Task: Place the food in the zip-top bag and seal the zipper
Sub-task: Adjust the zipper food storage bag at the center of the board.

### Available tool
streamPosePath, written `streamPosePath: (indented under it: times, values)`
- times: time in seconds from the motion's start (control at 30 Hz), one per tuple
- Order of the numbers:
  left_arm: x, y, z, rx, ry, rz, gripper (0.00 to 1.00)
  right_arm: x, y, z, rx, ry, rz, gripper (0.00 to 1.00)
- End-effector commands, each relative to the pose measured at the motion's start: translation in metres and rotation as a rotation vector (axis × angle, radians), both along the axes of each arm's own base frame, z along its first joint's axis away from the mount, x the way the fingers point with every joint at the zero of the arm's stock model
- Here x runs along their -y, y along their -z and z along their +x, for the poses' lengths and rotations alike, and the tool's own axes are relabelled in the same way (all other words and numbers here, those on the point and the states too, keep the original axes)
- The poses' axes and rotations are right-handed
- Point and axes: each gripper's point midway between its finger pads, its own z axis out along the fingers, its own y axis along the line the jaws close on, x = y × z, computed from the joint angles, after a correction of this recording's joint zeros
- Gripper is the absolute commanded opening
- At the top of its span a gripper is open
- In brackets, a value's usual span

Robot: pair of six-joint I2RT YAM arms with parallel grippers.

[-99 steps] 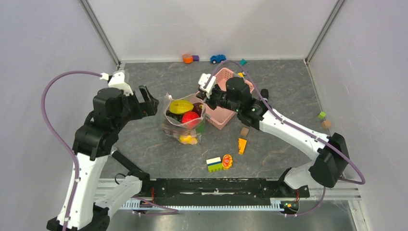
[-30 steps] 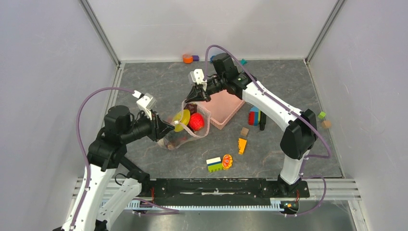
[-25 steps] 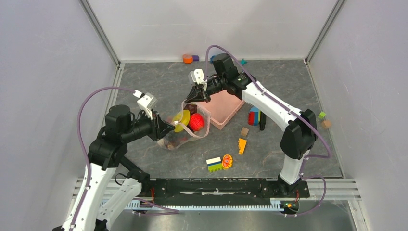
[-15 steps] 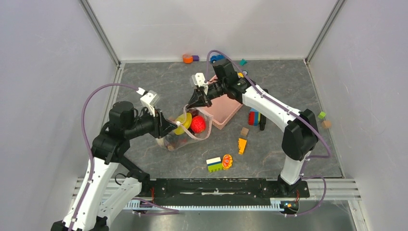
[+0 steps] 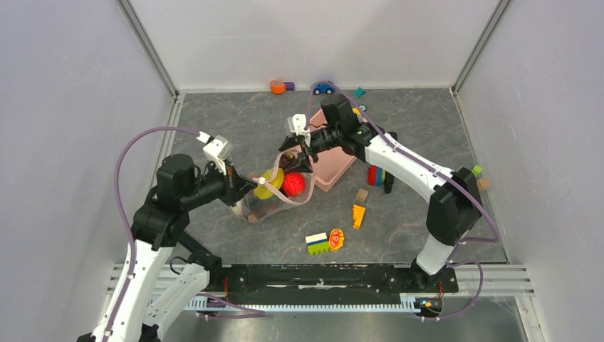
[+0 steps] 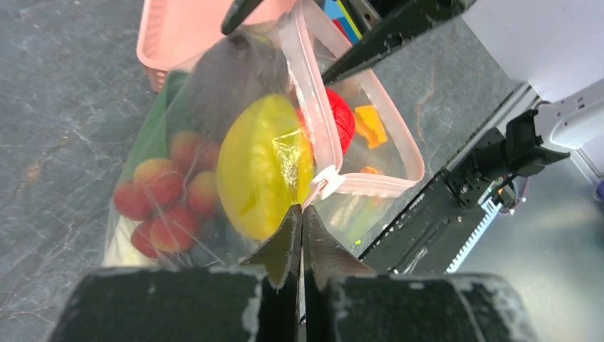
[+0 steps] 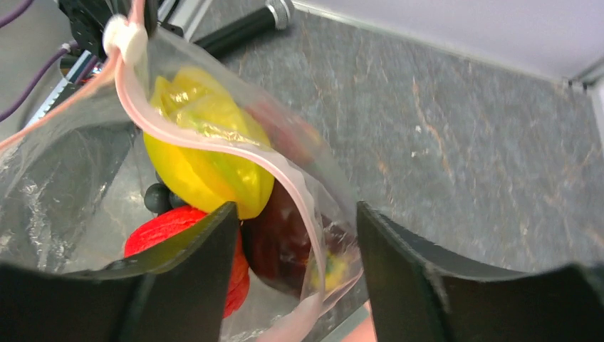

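showed clear in the zip-top bag (image 7: 64, 171), pale pink along the zipper (image 6: 313, 121); glowed yellow in the ridged fruit (image 6: 260, 167), red in the small round fruits and ball-like fruit (image 6: 340, 117); sat against grey veined table (image 5: 228, 121), pink basket (image 6: 178, 35).

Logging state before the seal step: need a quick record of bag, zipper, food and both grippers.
zip-top bag: mouth open, next to pink basket
zipper: unsealed, strips apart
food in bag: yellow ridged fruit, red ball fruit, small round red fruits
left gripper: shut on bag edge by white slider
right gripper: open, jaws astride zipper strip
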Motion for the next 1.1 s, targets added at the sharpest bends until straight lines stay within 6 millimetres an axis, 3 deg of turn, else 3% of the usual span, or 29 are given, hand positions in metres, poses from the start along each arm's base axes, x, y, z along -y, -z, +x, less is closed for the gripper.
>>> streamPosePath:
  times: [0.0,0.13,0.3,0.43,0.57,0.7,0.87,1.07]
  values:
    - [-0.012,-0.011,0.014,0.080,-0.102,0.007,0.02,0.018,-0.019,0.012,0.146,0.133,-0.007,0.78]
    - [-0.011,-0.008,0.015,0.061,-0.104,0.005,0.02,0.032,-0.038,0.007,0.211,0.189,0.015,0.97]
    - [-0.008,-0.011,0.010,0.070,-0.080,-0.015,0.02,0.041,-0.075,-0.004,0.211,0.247,0.132,0.98]
    - [-0.007,-0.014,0.007,0.086,-0.077,-0.032,0.02,0.038,-0.092,-0.034,0.119,0.185,0.223,0.98]
    - [-0.007,-0.015,0.007,0.090,-0.077,-0.037,0.02,0.019,-0.085,-0.073,0.146,0.096,0.219,0.96]
    - [-0.005,-0.015,0.004,0.091,-0.057,-0.043,0.02,-0.001,-0.075,-0.087,0.191,0.105,0.167,0.96]
    - [-0.003,-0.018,-0.001,0.106,-0.032,-0.055,0.02,-0.024,-0.072,-0.085,0.074,0.117,0.119,0.91]
    - [-0.003,-0.019,-0.002,0.112,-0.029,-0.058,0.02,-0.045,-0.059,-0.085,0.023,0.111,0.058,0.75]
